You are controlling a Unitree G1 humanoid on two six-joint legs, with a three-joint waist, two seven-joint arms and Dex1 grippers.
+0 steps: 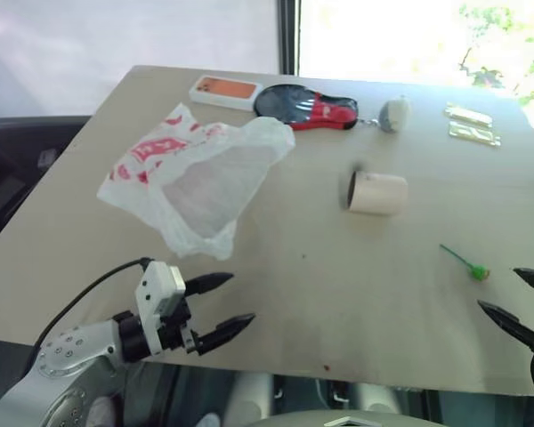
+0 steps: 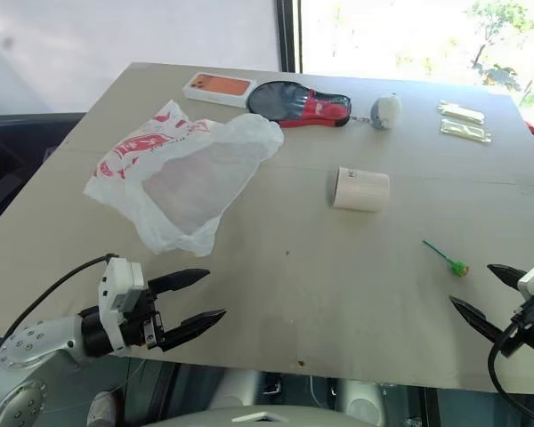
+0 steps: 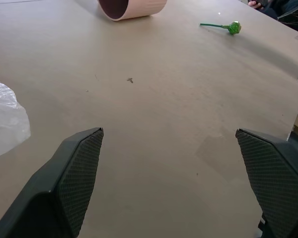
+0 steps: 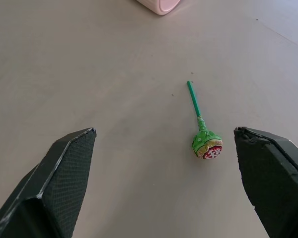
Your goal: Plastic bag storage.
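Crinkly plastic bag [image 1: 196, 173] lies crumpled, its handles hidden; both arms' jaws spread wide, empty

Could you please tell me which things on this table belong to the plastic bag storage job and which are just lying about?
Belongs to the job:
- plastic bag, spread out on the table
- green lollipop
- left gripper, open
- right gripper, open

Just lying about:
- beige cup, on its side
- orange phone
- red and black pouch
- two small packets
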